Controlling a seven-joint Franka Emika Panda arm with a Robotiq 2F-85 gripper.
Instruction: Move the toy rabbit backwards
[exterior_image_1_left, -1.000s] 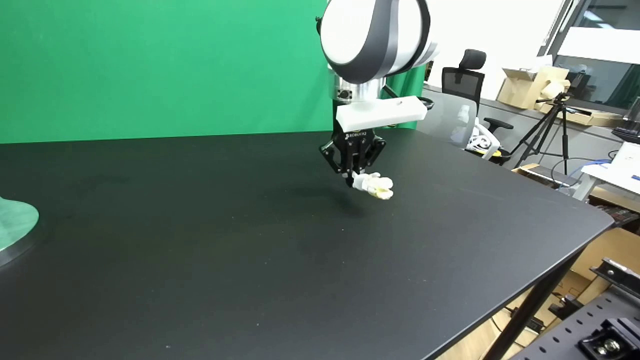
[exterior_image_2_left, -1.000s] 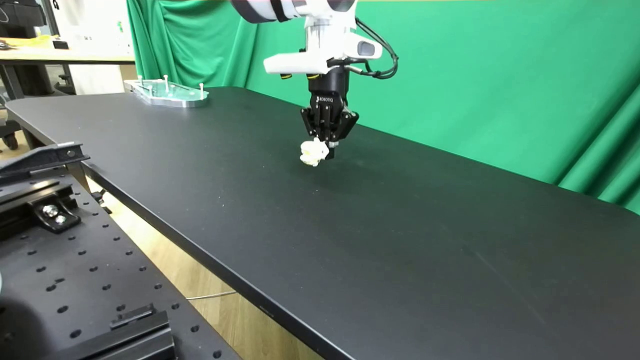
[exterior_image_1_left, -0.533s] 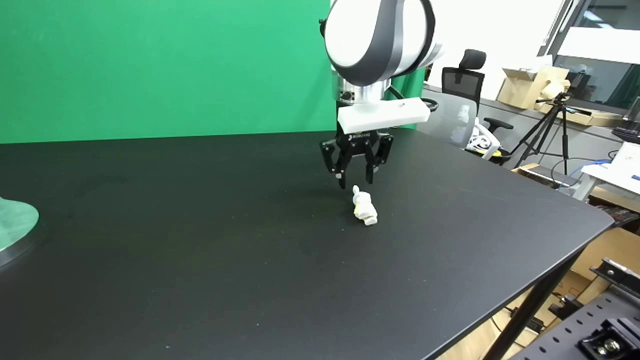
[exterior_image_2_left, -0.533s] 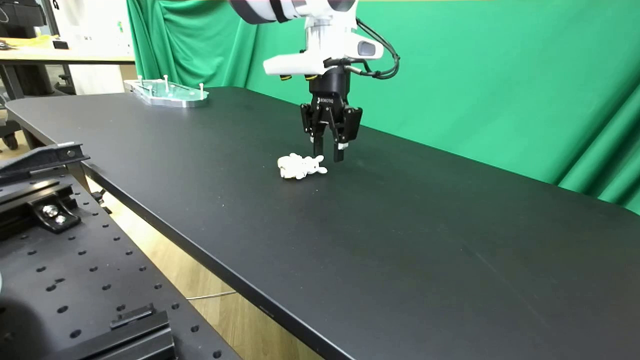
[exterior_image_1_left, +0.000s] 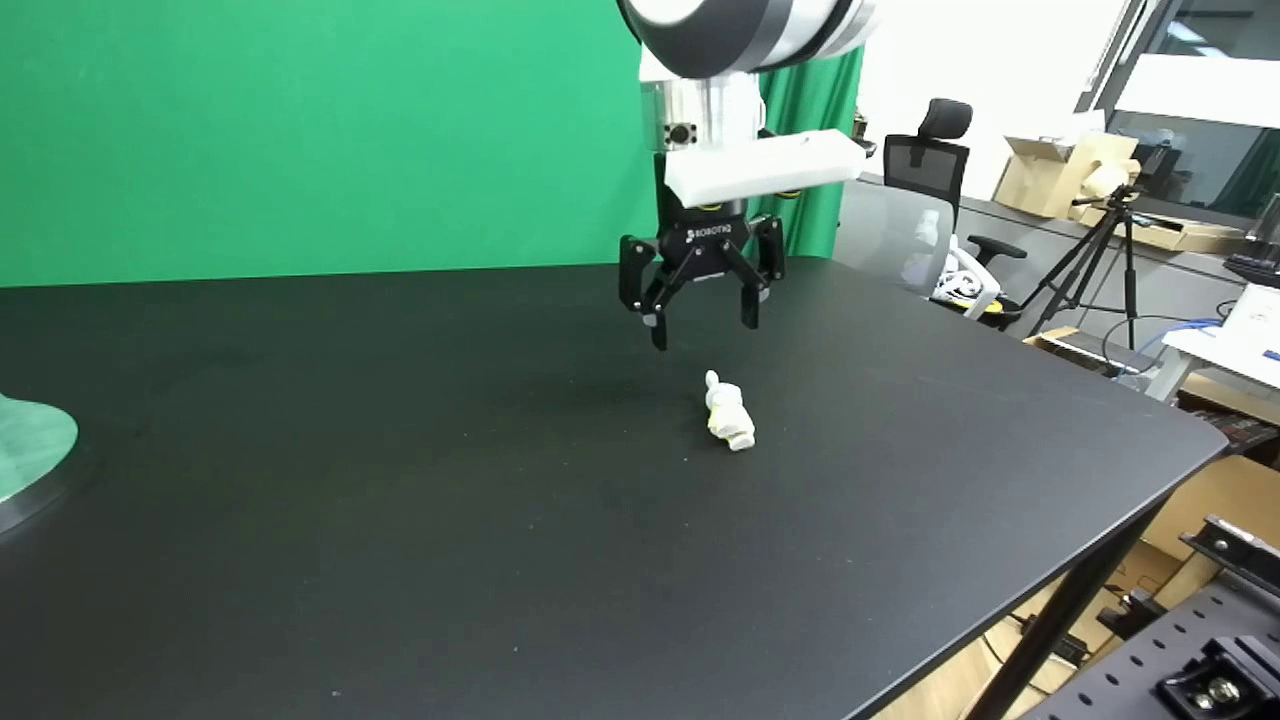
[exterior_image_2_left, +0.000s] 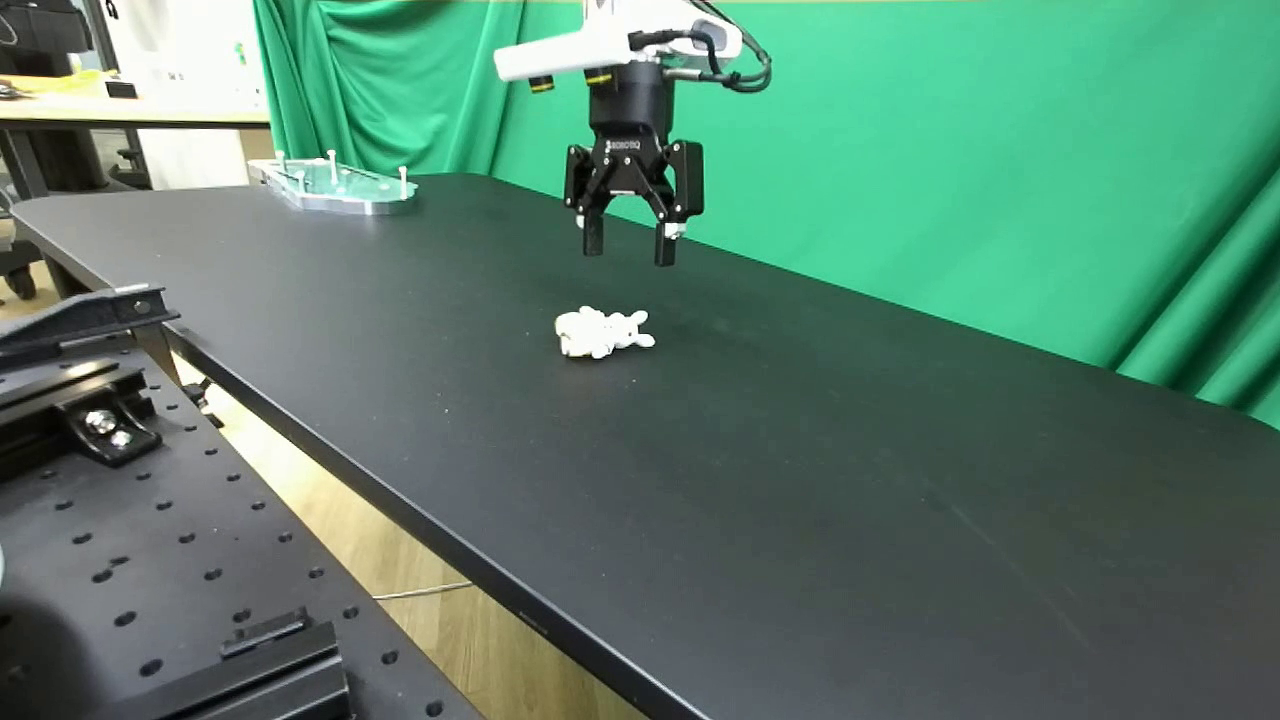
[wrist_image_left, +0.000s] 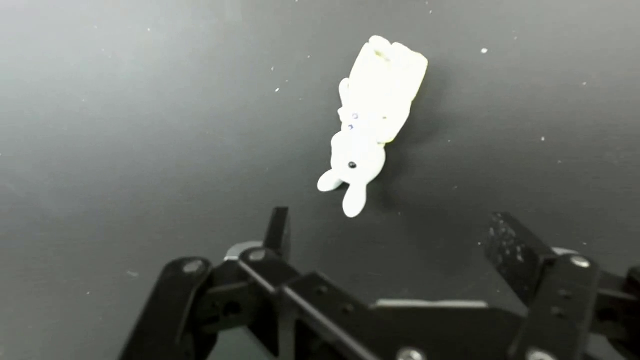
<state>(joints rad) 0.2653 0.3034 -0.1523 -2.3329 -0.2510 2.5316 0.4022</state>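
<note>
Room lay between the wide-set jaws of the gripper, and beneath it down to the black table. The toy rabbit lay in the way just ahead in the wrist view, with room to either side. A green curtain walled the table's far edge.

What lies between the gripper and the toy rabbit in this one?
No object: in the wrist view, only black tabletop shows between the open gripper and the toy rabbit.

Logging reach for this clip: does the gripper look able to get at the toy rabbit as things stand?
Likely yes: nothing shows between the toy rabbit, lying on the table, and the gripper, hanging open higher up, though it must shift over and down.
</note>
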